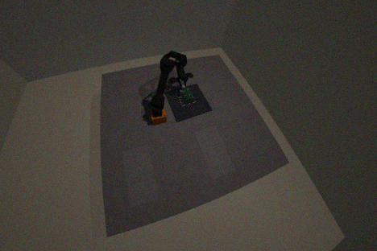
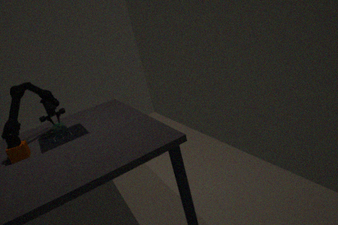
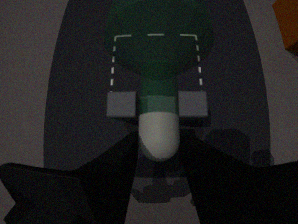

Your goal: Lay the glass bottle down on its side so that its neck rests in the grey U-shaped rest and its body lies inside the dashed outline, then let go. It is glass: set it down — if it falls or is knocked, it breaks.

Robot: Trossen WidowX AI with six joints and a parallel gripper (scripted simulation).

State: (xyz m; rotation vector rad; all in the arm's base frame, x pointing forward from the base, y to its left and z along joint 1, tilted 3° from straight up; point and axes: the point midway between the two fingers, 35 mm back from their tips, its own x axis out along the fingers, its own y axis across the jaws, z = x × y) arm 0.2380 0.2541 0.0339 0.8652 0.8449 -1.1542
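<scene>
Gripper [image 1: 184,84] [image 2: 58,124] [image 3: 158,136] part-open, clamped on bottle [image 1: 188,95] [image 2: 58,127] [image 3: 159,87]; early release near counter's [image 1: 181,169] [image 2: 119,130] [image 3: 22,75] far edge could drop it; height unclear to us.
</scene>
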